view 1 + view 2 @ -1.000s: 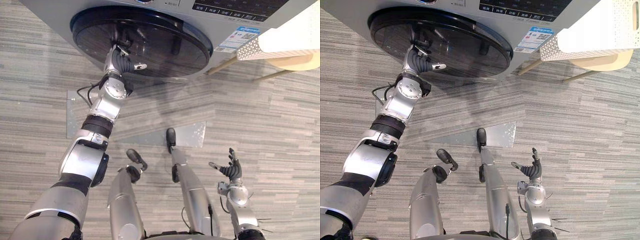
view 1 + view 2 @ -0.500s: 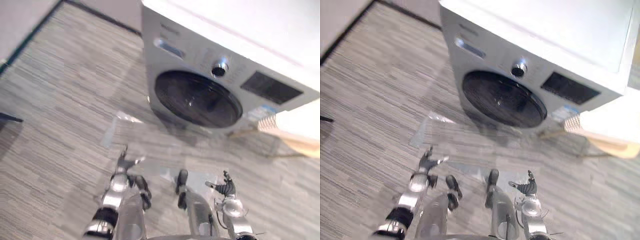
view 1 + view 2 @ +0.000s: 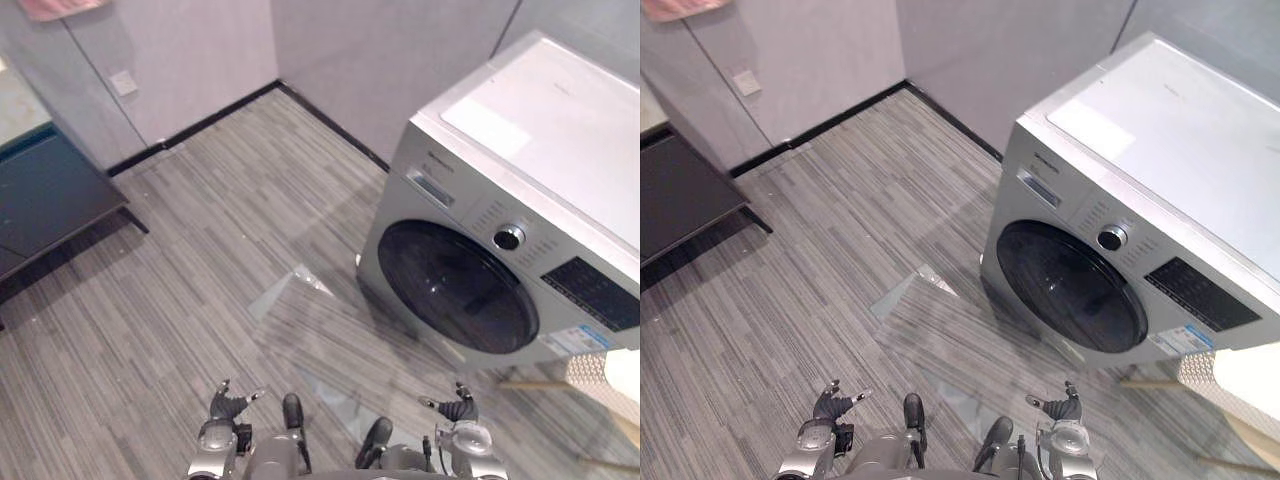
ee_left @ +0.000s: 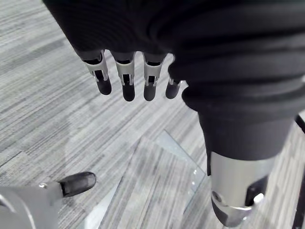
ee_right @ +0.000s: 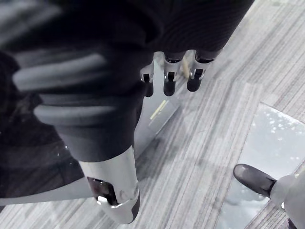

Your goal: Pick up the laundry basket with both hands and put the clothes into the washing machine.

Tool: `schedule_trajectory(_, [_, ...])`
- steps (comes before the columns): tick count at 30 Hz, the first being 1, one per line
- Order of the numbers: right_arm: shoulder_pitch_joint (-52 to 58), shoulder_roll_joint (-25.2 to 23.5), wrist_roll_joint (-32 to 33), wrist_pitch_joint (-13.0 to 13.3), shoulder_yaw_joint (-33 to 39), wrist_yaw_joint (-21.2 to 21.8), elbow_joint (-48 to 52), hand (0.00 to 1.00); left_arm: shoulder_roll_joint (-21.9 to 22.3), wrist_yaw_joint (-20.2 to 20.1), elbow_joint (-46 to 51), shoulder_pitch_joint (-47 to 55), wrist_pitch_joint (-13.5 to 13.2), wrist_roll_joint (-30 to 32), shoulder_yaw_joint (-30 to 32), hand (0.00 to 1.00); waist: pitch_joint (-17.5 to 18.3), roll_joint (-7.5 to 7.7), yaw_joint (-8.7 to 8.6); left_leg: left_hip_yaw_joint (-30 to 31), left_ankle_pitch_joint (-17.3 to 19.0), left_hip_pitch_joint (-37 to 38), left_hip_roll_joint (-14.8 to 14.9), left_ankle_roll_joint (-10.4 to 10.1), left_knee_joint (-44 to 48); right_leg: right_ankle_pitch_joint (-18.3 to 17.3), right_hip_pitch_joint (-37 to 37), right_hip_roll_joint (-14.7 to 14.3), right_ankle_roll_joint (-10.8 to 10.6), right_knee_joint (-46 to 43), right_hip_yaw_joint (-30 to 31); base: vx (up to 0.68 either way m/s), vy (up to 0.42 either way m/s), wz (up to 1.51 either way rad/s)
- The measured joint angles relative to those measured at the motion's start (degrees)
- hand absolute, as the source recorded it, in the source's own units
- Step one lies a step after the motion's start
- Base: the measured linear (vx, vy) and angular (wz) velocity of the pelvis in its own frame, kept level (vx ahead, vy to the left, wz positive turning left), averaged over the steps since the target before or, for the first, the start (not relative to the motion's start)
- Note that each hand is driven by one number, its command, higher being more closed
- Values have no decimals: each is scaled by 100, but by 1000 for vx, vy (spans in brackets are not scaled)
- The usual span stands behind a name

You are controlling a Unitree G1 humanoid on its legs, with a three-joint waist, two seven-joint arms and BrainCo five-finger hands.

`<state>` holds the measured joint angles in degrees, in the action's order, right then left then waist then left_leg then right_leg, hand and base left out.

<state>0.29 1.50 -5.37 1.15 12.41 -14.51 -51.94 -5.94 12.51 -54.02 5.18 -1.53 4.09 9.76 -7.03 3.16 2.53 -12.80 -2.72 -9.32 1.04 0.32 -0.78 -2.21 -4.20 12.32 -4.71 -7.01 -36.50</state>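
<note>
The white perforated plastic laundry basket [image 3: 602,372] is in neither hand.

Nearest: the left hand [image 3: 228,405] and the right hand [image 3: 458,408] hang low at the bottom of the head views, well apart from each other. In each wrist view the fingers [image 4: 124,82] [image 5: 170,80] are straight and spread, clamped on nothing, with grey striped carpet floor [image 3: 180,300] and part of a clear mat in view.

Next: a clear plastic floor mat [image 3: 335,345] lies flat on the carpet between the hands and the machine.

Beyond, at the right edge: the basket, with one end in view, sits just beside the lower right corner of the silver-grey front-loading washing machine [image 3: 520,150]. Thin pale wooden legs [image 3: 530,383] show below it; whether it rests on them cannot be told. No clothes or handles can be seen.

The machine's dark round glass door [image 3: 455,285] is shut.

Farthest: a dark low cabinet [image 3: 50,195] against the grey wall.

Assessment: the basket looks thin-walled and light, and likely flexes somewhat. Its smooth plastic could be slippery for metal fingers, and a soft load may shift if it is tilted. Take hold at two opposite rim edges or handles, one hand per side, and keep it level. The door must be opened before loading.
</note>
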Motion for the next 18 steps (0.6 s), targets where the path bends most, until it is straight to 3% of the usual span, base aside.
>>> schedule_trajectory(1, [-2,-4,-1,-8,-6,9,-37,0,2,-5,12,64,-8,-12,22,0,-11,25,4,8,142,-32,-33,132,145,-126,5,101,-58,-153,-39,31,140,55])
schedule_trajectory(2, [23,-15,-3,-26,-53,28,-66,0,-8,3,57,161,-17,-9,211,0,-58,104,4,-13,492,-213,-72,170,655,-478,-1,334,-138,-572,-89,67,133,60])
schedule_trajectory(3, [58,-14,-8,-34,-113,71,-61,0,-20,7,64,304,-17,-11,291,0,-86,131,7,14,816,-394,-59,246,1263,-909,-13,394,-119,-963,125,63,114,60])
schedule_trajectory(4, [121,-2,-22,-33,-161,83,-31,0,-10,7,64,397,-4,-11,316,0,-97,111,6,49,973,-486,-28,316,1599,-1100,-25,350,-30,-1121,295,100,69,58])
schedule_trajectory(5, [243,-7,-45,-31,-230,103,111,0,2,9,65,570,7,-11,325,0,-115,63,2,251,1304,-554,-32,381,2047,-1449,-31,135,220,-1303,813,162,53,79])
schedule_trajectory(6, [381,-30,-85,-11,-241,116,229,0,24,14,78,652,9,-12,332,0,-134,64,-33,721,1418,-521,-229,509,2131,-1719,-264,-17,665,-1750,1406,208,38,91])
schedule_trajectory(7, [408,-32,-91,-5,-278,119,281,0,39,16,83,642,9,-12,346,0,-150,109,-37,837,1435,-530,-300,589,2157,-1839,-457,-131,836,-2027,1691,243,13,102])
schedule_trajectory(8, [389,-39,-98,-10,-296,130,283,0,55,28,82,577,10,-16,398,0,-224,153,-22,1012,1468,-522,-386,620,2157,-1931,-847,-393,697,-2382,2053,214,13,97])
schedule_trajectory(10, [362,23,-121,-9,-347,138,373,0,161,46,64,388,11,-131,400,0,-439,12,-33,1447,1532,-247,-424,595,2052,-1778,-1472,-936,394,-2268,2474,262,31,104])
schedule_trajectory(12, [444,20,-151,-10,-371,156,488,0,182,46,72,225,-1,-135,401,0,-513,-63,-53,1888,1559,80,-532,503,1839,-1437,-1792,-1064,40,-1802,2981,278,3,113])
schedule_trajectory(13, [495,12,-143,-9,-378,182,542,0,185,47,78,189,-15,-123,423,0,-508,-46,-70,2038,1562,182,-606,435,1756,-1300,-1831,-1029,-27,-1623,3208,286,-38,138])
schedule_trajectory(15, [650,16,-178,-11,-407,210,684,0,183,73,100,140,-32,-131,519,0,-462,88,-163,2502,1707,412,-820,355,1712,-750,-1951,-791,-42,-1538,3611,378,-164,143])
schedule_trajectory(16, [754,10,-196,-13,-455,231,734,0,207,97,108,146,-40,-129,582,0,-354,161,-176,2721,1891,519,-800,238,1805,-339,-1855,-700,106,-1651,3487,555,-321,138])
schedule_trajectory(17, [756,-18,-209,-21,-558,240,785,0,272,134,116,143,-42,-136,714,0,-273,65,-131,2639,2008,488,-584,17,2168,-302,-1721,-764,377,-1657,3177,595,-324,110])
schedule_trajectory(18, [688,-37,-211,-18,-569,241,818,0,316,129,157,139,-46,-147,821,0,-277,32,-143,2452,1969,257,-510,-50,2555,-375,-1669,-790,474,-1653,3040,607,-314,75])
